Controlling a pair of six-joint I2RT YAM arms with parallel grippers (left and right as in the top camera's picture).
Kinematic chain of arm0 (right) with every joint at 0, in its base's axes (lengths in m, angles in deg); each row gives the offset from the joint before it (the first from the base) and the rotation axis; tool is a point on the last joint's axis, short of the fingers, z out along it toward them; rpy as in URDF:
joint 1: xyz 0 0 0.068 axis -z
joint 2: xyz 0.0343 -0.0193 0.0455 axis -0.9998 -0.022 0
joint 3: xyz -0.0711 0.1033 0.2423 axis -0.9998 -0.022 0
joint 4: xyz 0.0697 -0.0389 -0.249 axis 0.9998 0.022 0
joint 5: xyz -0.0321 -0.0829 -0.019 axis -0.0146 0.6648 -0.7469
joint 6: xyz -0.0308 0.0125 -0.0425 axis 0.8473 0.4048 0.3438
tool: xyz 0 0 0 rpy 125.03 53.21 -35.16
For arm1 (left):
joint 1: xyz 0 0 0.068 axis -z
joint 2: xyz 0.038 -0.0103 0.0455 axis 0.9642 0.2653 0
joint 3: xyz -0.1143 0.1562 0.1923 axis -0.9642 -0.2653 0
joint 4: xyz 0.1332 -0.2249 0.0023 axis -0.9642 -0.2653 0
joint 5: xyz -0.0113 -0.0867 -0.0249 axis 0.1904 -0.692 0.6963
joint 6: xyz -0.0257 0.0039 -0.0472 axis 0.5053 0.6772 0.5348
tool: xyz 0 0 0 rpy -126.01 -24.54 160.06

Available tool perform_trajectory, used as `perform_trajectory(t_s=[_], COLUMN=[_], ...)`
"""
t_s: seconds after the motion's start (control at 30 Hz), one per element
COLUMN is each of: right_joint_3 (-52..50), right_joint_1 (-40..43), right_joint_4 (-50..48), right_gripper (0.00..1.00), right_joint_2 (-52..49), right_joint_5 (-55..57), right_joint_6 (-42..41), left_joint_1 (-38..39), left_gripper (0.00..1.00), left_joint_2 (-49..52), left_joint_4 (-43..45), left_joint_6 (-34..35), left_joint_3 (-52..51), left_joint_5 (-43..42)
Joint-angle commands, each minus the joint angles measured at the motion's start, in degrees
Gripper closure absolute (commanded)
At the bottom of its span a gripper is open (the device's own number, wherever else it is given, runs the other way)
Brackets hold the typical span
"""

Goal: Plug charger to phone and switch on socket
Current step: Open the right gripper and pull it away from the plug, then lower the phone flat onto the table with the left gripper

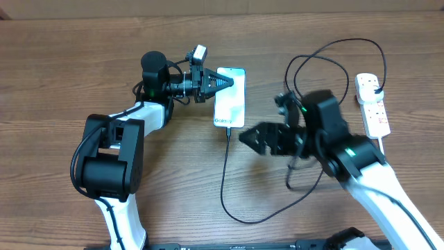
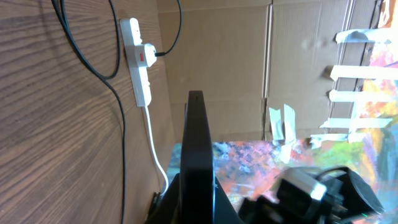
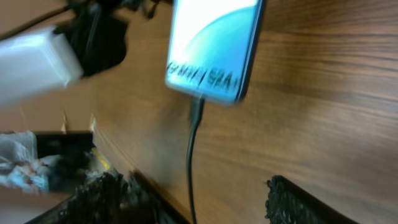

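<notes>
- The overhead view is showing the whole layout. The slim black-edged smartphone with the light blue screen (image 1: pixel 229 97) is held up by the left gripper above the brown wooden worktop (image 1: pixel 83 55), between the two arms.
- The long thin black charger cable (image 1: pixel 223 173) is running from the phone's lower edge toward the near side. From there it is looping right and back up to the white elongated power strip (image 1: pixel 372 105) at the far right.
- The right wrist view is giving what the overhead cannot. The cable's small black connector tip (image 3: pixel 196 111) is sitting in the port on the phone's (image 3: pixel 214 43) bottom edge, though the picture is blurred.
- The left wrist view is looking past the phone to the power strip (image 2: pixel 138 62), where a plug is seated beside a red switch (image 2: pixel 142 57). Its position cannot be told.
- The left gripper (image 1: pixel 227 82) is pinched to a point with the phone between its fingers, its tip overlapping the phone's upper left edge.
- The right gripper (image 3: pixel 196 183) is spread wide and holding nothing, hovering just beside the phone's lower end.
</notes>
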Motion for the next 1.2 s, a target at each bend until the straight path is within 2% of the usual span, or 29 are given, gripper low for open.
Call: perform_trajectory(t_s=[0.0,0.13,0.4,0.53,0.63,0.83,1.03,1.1,1.17], right_joint_3=[0.81,0.81,0.81,0.81,0.81,0.81,0.81,0.81,0.81], right_joint_1=[-0.11,-0.11,-0.11,-0.11,-0.11,-0.11,-0.11,-0.11,-0.11], right_joint_4=[3.39,8.81,11.32,10.88,10.78,10.75,10.75,10.75,10.78], right_gripper=[0.12,0.0,0.0,0.0,0.0,0.0,0.0,0.0,0.0], right_joint_2=[7.48,13.31,14.16,14.16,14.16,14.16,14.16,14.16,14.16], right_joint_5=[4.48,8.76,10.49,10.78,10.78,10.78,10.75,10.75,10.73], right_joint_6=[4.57,4.59,5.88,6.08,6.08,6.05,6.05,6.05,6.05], left_joint_1=[-0.13,0.09,0.11,0.11,0.13,0.13,0.11,0.11,0.11], left_gripper=[0.95,0.96,0.96,0.96,0.96,0.96,0.96,0.76,0.73], left_joint_2=[-0.13,-0.13,-0.13,-0.13,-0.13,-0.13,-0.13,-0.13,-0.13], left_joint_4=[-1.75,-12.07,-39.06,-47.04,-49.86,-55.78,-59.91,-62.12,-64.0], left_joint_6=[-4.72,-11.96,-32.87,-40.52,-44.89,-49.48,-50.31,-50.27,-50.27], left_joint_3=[0.28,0.26,0.26,0.26,0.26,0.26,0.26,0.26,0.26], left_joint_5=[-0.98,1.44,12.68,18.25,20.79,27.67,31.71,33.99,36.15])
